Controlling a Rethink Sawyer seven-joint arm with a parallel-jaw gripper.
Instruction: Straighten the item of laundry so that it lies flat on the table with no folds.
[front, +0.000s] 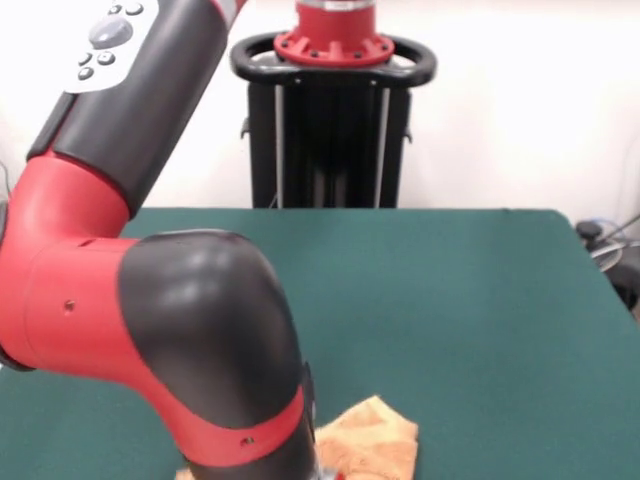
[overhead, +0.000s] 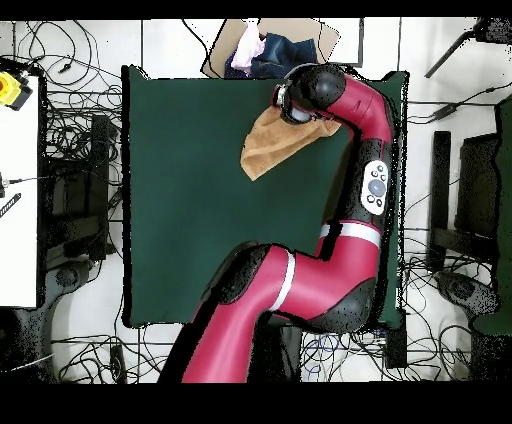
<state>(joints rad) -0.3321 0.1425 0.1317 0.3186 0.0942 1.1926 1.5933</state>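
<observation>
Your towel lies rumpled at the worktop's one o'clock in the overhead view. The arm covers its edge; you cannot tell the jaws' state.

Fuzzy terry-cloth towel (soft, matt) lies on the felt-like matt table; glossy plastic arm.

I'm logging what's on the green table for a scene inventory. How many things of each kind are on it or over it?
Towels: 1, the orange-tan towel, crumpled near one table edge
Robot arms: 1, the red and black arm, reaching over the towel
Total: 2; the gripper is counted with the arm.
</observation>
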